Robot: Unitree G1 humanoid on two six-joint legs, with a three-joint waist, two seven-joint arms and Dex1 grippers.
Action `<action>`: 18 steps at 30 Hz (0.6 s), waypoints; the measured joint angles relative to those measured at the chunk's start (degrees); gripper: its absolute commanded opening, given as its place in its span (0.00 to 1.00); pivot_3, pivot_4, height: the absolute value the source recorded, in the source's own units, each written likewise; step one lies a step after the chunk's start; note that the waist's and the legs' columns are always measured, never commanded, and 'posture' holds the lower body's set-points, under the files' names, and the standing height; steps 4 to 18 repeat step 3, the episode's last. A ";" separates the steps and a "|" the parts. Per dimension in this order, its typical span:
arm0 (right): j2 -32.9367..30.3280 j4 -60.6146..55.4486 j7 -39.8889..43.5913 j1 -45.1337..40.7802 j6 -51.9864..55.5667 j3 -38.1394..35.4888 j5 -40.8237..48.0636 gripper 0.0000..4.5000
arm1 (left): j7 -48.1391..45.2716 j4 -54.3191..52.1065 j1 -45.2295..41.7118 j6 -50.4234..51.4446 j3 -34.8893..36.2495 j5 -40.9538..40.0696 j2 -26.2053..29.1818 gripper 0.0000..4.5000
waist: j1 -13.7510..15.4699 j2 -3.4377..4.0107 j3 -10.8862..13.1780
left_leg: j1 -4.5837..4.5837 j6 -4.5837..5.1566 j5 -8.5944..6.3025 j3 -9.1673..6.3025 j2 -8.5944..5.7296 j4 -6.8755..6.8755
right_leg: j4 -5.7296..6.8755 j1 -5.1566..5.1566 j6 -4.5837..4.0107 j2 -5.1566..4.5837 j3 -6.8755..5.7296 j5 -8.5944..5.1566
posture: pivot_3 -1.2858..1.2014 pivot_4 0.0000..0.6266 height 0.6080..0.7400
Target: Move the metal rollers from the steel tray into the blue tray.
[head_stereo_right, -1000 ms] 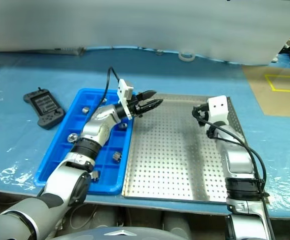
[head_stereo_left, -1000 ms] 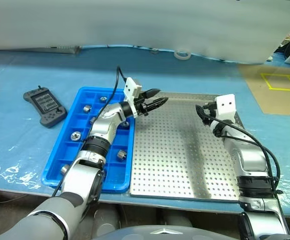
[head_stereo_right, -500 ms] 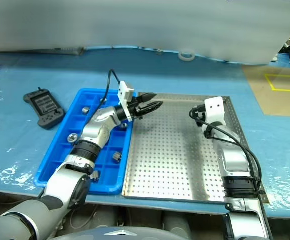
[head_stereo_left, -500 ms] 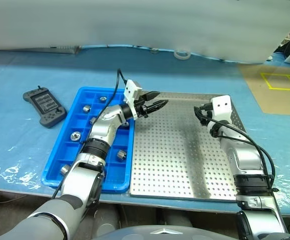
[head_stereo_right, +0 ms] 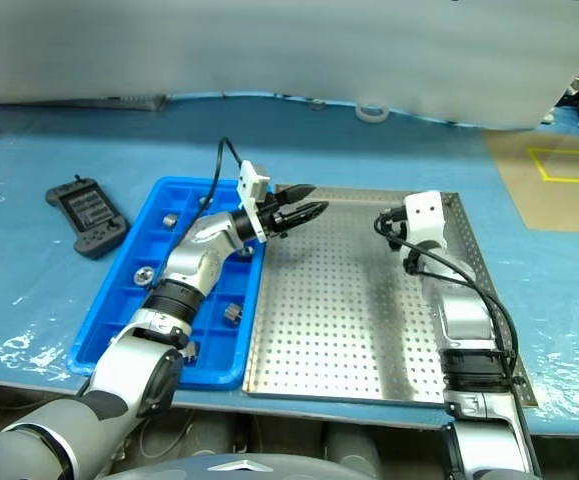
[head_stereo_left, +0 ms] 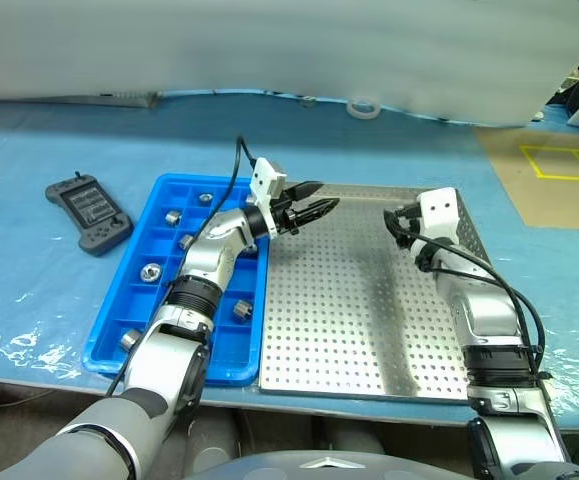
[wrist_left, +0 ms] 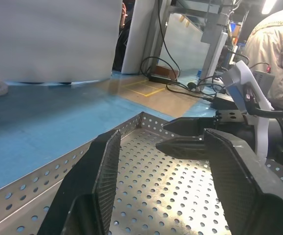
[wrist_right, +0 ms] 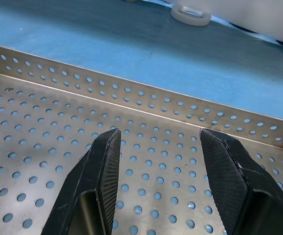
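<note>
The steel tray (head_stereo_left: 369, 340) lies in the middle of the blue table, its perforated floor bare where I see it. Beside it on the left sits the blue tray (head_stereo_left: 119, 310). Several metal rollers (head_stereo_left: 151, 271) rest in separate compartments of it, one at the far end (head_stereo_left: 173, 217) and one near the steel tray (head_stereo_left: 241, 311). My left gripper (head_stereo_left: 314, 210) hovers open over the steel tray's far left corner with nothing in it. My right gripper (wrist_right: 159, 133) stands open and empty over the tray's far right part, close above the holes.
A dark grey handheld controller (head_stereo_left: 89, 212) lies left of the blue tray. A white tape ring (head_stereo_left: 363, 108) sits at the back. A brown mat with yellow lines (head_stereo_left: 559, 170) is at the far right. A person in beige (wrist_left: 273, 49) stands beyond the table.
</note>
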 measured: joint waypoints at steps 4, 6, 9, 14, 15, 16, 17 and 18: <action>0.00 0.60 0.26 -0.02 -0.03 0.37 -0.01 0.59 | 0.19 -0.11 0.04 0.04 0.05 -0.03 0.33 0.63 | 0.01 0.01 0.00 | -0.01 0.00 0.00 0.00 0.00 -0.01 | -0.01 -0.01 0.00 0.00 0.00 0.00 | 0.45 0.24 1.00; 0.00 0.60 0.26 -0.02 -0.03 0.37 -0.01 0.59 | 0.19 -0.11 0.04 0.04 0.05 -0.03 0.33 0.63 | 0.01 0.01 0.00 | -0.01 0.00 0.00 0.00 0.00 -0.01 | -0.01 -0.01 0.00 0.00 0.00 0.00 | 0.45 0.24 1.00; 0.00 0.60 0.26 -0.02 -0.03 0.37 -0.01 0.59 | 0.19 -0.11 0.04 0.04 0.05 -0.03 0.33 0.63 | 0.01 0.01 0.00 | -0.01 0.00 0.00 0.00 0.00 -0.01 | -0.01 -0.01 0.00 0.00 0.00 0.00 | 0.45 0.24 1.00; 0.00 0.60 0.26 -0.02 -0.03 0.37 -0.01 0.59 | 0.19 -0.11 0.04 0.04 0.05 -0.03 0.33 0.63 | 0.01 0.01 0.00 | -0.01 0.00 0.00 0.00 0.00 -0.01 | -0.01 -0.01 0.00 0.00 0.00 0.00 | 0.45 0.24 1.00; 0.00 0.60 0.26 -0.02 -0.03 0.37 -0.01 0.59 | 0.19 -0.11 0.04 0.04 0.05 -0.03 0.33 0.63 | 0.01 0.01 0.00 | -0.01 0.00 0.00 0.00 0.00 -0.01 | -0.01 -0.01 0.00 0.00 0.00 0.00 | 0.45 0.24 1.00; 0.00 0.60 0.26 -0.02 -0.03 0.37 -0.01 0.59 | 0.19 -0.11 0.04 0.04 0.05 -0.03 0.33 0.63 | 0.01 0.01 0.00 | -0.01 0.00 0.00 0.00 0.00 -0.01 | -0.01 -0.01 0.00 0.00 0.00 0.00 | 0.45 0.24 1.00; 0.00 0.60 0.26 -0.02 -0.03 0.37 -0.01 0.59 | 0.19 -0.11 0.04 0.04 0.05 -0.03 0.33 0.63 | 0.01 0.01 0.00 | -0.01 0.00 0.00 0.00 0.00 -0.01 | -0.01 -0.01 0.00 0.00 0.00 0.00 | 0.45 0.24 1.00; 0.00 0.60 0.26 -0.02 -0.03 0.37 -0.01 0.59 | 0.19 -0.11 0.04 0.04 0.05 -0.03 0.33 0.63 | 0.01 0.01 0.00 | -0.01 0.00 0.00 0.00 0.00 -0.01 | -0.01 -0.01 0.00 0.00 0.00 0.00 | 0.45 0.24 1.00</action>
